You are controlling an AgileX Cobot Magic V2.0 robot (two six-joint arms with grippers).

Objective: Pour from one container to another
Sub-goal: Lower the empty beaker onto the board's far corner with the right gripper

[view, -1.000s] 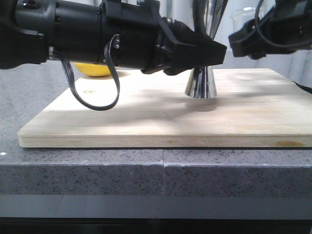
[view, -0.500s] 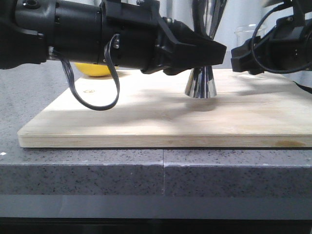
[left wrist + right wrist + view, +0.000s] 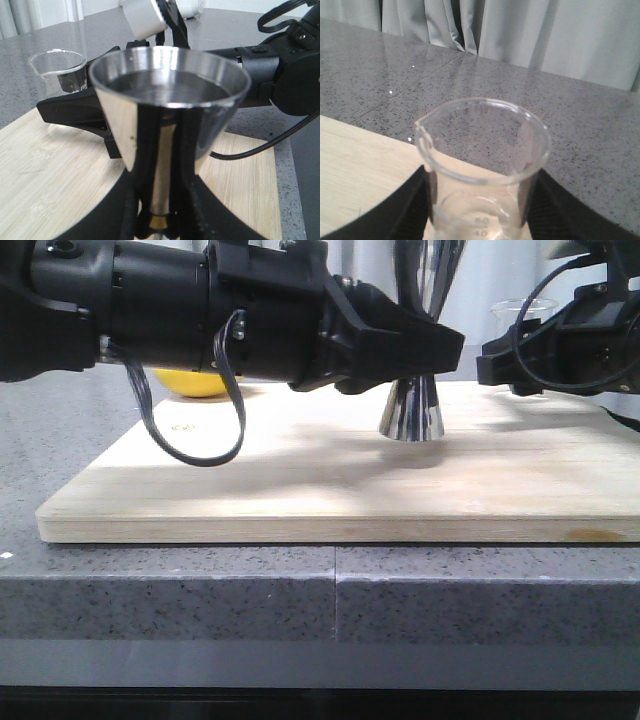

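Observation:
The steel jigger [image 3: 411,408] is held upright just above the wooden board [image 3: 300,480], and my left gripper [image 3: 432,346] is shut on its narrow waist. In the left wrist view the jigger's upper cup [image 3: 170,95] fills the middle, with a shiny liquid surface inside, and my left gripper [image 3: 162,202] hugs the stem. To the right of the jigger, my right gripper [image 3: 500,348] is shut on the clear glass beaker [image 3: 522,310], held upright. Its bowl looks empty in the right wrist view, where the beaker [image 3: 482,150] sits between my right gripper's [image 3: 482,210] black fingers [image 3: 412,205].
A yellow round fruit [image 3: 195,383] lies behind my left arm at the board's far left. The board rests on a grey speckled counter [image 3: 200,590]. The right arm's cable loops by its gripper.
My right gripper has come down and moved slightly right with the beaker, which now sits level and farther from the jigger. The left arm and jigger have stayed still.

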